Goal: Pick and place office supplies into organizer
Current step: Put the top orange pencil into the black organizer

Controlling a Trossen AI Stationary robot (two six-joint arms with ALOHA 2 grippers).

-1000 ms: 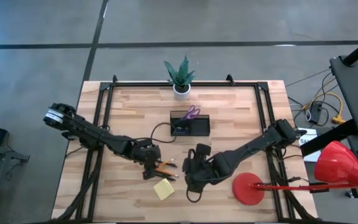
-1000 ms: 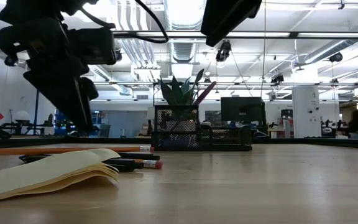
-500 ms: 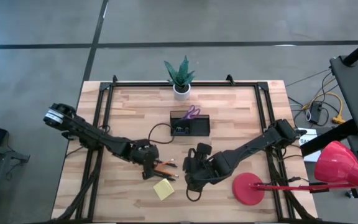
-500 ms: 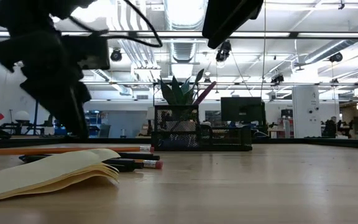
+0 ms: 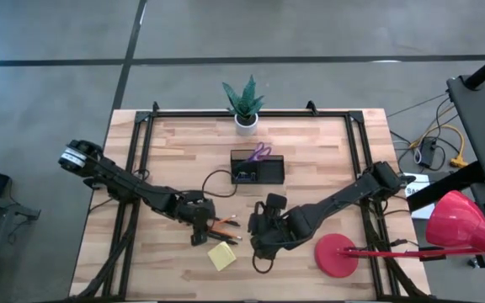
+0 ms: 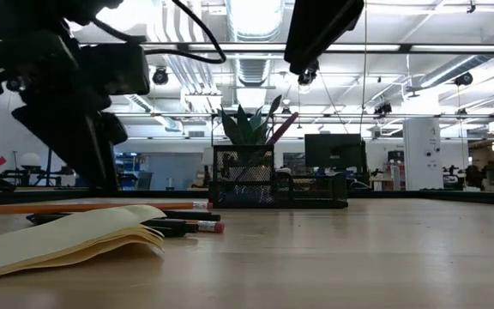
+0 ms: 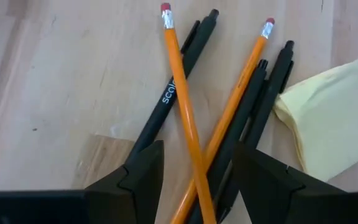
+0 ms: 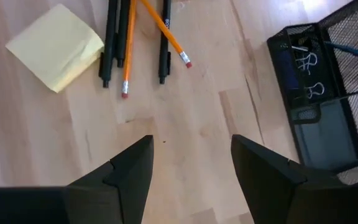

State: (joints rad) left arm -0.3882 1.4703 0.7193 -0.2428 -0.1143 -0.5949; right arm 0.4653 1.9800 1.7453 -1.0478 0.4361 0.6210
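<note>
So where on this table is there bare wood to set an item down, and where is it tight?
Bare wood lies between the organizer and the plant pot, and right of the organizer toward the frame rail. Crowded: the front middle, where the open left gripper stands over the pens and pencils beside the sticky pad, with the open right gripper and lamp base close by.

I work in what looks like a large open lab or industrial office hall. Beyond my wooden table [image 5: 310, 151], across the room, bare ventilation ducts [image 6: 251, 69] and pipes run under a white ceiling with strip lights [image 6: 418, 47]. A dark monitor [image 6: 333, 150] and cluttered desks stand far off. The floor [image 5: 310, 34] around me is grey concrete, and loose cables [image 5: 445, 143] lie on it to my right.
</note>
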